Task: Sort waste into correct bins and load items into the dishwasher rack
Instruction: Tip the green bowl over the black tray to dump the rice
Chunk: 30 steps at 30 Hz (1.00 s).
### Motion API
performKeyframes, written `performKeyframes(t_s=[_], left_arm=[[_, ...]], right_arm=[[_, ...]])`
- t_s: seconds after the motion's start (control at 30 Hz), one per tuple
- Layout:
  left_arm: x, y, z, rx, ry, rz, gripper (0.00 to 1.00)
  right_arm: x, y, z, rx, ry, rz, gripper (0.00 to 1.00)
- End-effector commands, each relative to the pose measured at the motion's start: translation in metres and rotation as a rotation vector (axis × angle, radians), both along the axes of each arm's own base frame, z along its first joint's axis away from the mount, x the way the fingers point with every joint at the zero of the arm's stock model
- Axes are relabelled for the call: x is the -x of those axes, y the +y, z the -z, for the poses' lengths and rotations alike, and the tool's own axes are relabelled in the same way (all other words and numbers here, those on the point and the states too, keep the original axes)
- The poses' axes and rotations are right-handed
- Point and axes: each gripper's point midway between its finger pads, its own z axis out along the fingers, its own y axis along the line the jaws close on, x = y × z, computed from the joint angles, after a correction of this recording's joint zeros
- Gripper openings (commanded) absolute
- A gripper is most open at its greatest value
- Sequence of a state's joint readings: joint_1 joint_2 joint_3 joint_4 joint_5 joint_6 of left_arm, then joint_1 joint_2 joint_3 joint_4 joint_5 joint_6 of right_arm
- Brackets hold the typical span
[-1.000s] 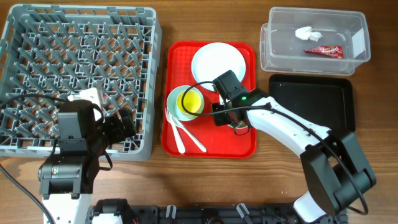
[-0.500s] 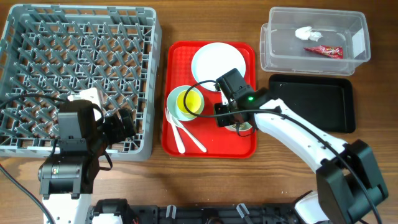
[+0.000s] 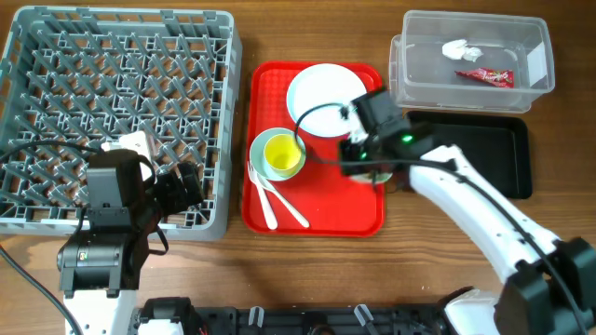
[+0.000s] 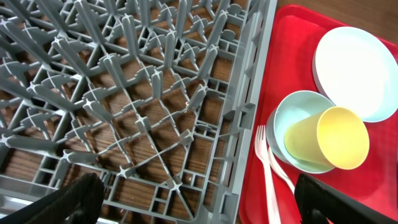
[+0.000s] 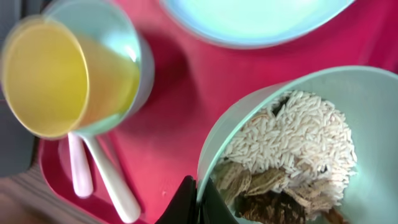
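My right gripper [image 5: 200, 200] is shut on the rim of a pale green bowl [image 5: 364, 99], which holds white rice [image 5: 292, 134] and brown bits [image 5: 280, 202]. In the overhead view this gripper [image 3: 366, 160] is at the red tray's right edge, next to the black tray [image 3: 484, 154]. The clear tub [image 3: 533, 56] holds a white tissue [image 3: 458, 48] and a red wrapper [image 3: 484, 76]. A yellow cup [image 3: 283, 154] lies in a pale blue bowl [image 3: 259, 149]. A white plate [image 3: 324, 91] and two white utensils, one of them a fork [image 3: 276, 200], lie on the red tray. My left gripper [image 4: 202, 205] is open over the grey rack [image 3: 121, 102].
The red serving tray [image 3: 317, 209] lies between the rack and the bins. The left arm's gripper and cables cover part of the rack's front. Bare wooden table shows along the front edge.
My right gripper has lifted the green bowl at the tray's right edge beside the black tray. The left arm has not moved.
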<state>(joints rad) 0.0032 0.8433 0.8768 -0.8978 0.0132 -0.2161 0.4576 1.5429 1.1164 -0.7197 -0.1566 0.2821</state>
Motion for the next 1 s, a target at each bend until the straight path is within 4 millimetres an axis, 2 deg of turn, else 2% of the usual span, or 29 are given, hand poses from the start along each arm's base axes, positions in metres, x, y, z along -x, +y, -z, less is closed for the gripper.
performKeyframes(t_s=[0.0,0.2,0.37,0.5,0.67,0.97], left_arm=[[-0.002,0.002,-0.011,0.004,-0.032,-0.014,1.0],[-0.002,0.002,-0.011,0.004,-0.033,-0.014,1.0],[-0.002,0.002,-0.011,0.004,-0.033,-0.014,1.0],[-0.002,0.002,-0.011,0.004,-0.032,-0.014,1.0],[-0.002,0.002,-0.011,0.004,-0.033,-0.014,1.0],[-0.002,0.002,-0.011,0.004,-0.032,-0.014,1.0]], right_arm=[[-0.028,-0.013,-0.048,-0.054,-0.128,0.025,0.04],[-0.045,-0.043,-0.059,-0.147,-0.121,0.106,0.04],[-0.058,-0.081,-0.064,-0.231,-0.111,0.201,0.04],[-0.06,-0.101,-0.064,-0.334,-0.096,0.222,0.04],[-0.061,-0.122,-0.055,-0.435,-0.052,0.255,0.04],[-0.067,-0.131,-0.036,-0.691,0.059,0.256,0.04]])
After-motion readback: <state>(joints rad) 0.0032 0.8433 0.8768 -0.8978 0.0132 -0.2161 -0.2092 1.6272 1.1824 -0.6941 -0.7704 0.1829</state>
